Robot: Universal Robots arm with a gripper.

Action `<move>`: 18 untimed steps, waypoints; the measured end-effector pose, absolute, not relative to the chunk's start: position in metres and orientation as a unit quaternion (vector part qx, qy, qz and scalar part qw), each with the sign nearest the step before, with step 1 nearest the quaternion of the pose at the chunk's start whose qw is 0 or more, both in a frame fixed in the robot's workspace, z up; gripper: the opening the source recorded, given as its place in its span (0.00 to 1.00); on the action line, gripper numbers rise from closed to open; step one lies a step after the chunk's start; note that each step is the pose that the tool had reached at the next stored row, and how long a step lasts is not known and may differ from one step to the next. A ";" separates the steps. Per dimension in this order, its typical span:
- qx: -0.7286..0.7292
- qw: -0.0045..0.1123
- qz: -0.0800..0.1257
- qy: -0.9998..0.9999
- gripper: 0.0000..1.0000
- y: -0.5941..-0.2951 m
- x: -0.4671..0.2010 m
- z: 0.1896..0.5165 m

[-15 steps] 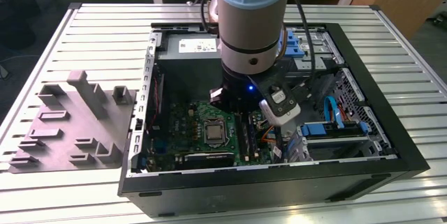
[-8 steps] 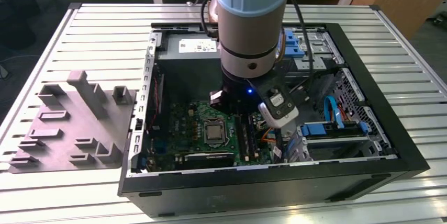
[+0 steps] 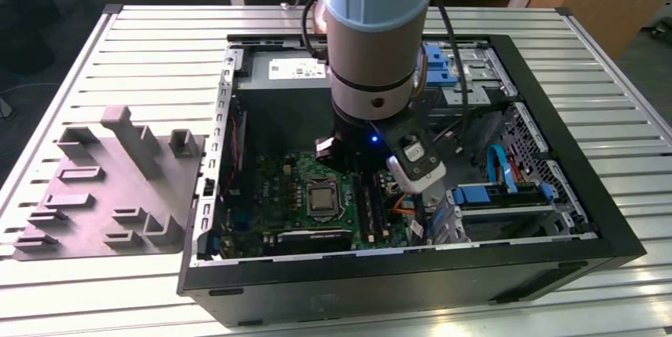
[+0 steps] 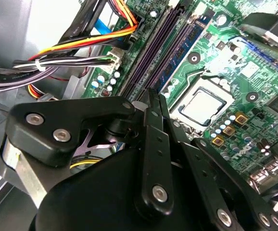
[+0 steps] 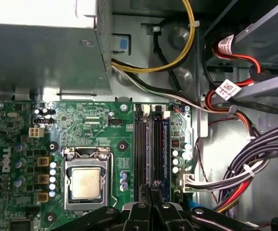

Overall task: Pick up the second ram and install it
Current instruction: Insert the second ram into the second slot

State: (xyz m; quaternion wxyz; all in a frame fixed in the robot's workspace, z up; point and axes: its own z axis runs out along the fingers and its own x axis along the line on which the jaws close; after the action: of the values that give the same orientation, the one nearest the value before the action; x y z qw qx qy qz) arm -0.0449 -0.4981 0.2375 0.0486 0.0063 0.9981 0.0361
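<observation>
ram [image 5: 157, 144] lies lengthwise just beyond the fingers [image 5: 160, 198].

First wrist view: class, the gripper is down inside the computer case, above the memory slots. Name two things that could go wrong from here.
1. The gripper hangs right over the black memory slots. If it is slightly off line, it might press on a slot wall or the green board instead.
2. The wire bundle runs close beside the slots, so the gripper's linkage could snag it.
</observation>
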 end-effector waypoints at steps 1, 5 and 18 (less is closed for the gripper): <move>0.006 0.049 0.036 0.998 0.11 -0.497 -0.045 0.237; 0.006 0.049 0.036 0.998 0.11 -0.495 -0.045 0.233; 0.006 0.049 0.036 0.998 0.11 -0.494 -0.045 0.227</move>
State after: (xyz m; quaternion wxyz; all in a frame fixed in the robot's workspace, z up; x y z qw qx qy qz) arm -0.0449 -0.4943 0.2267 0.0486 0.0063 0.9981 0.0364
